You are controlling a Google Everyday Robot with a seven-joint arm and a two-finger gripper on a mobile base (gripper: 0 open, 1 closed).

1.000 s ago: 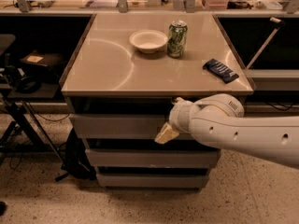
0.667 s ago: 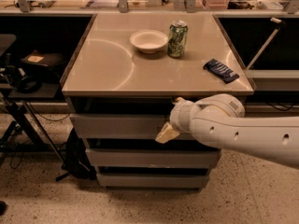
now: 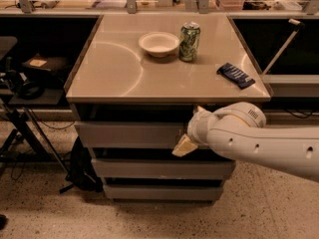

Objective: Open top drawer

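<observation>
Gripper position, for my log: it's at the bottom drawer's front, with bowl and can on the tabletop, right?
No. The camera view shows the gripper at the top drawer front, not the bottom; bowl and can are on the tabletop.

Speckled floor (image 3: 149,218) (warmly lit) lies beneath a dark left-hand shelf (image 3: 31,99).

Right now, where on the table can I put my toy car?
The left half of the table, left of the bowl, is bare; so is the strip in front of the bowl and green can. It's taken at the back by the bowl and can, and front right by the dark packet. The claw is lower down, at the front of the top drawer.
</observation>
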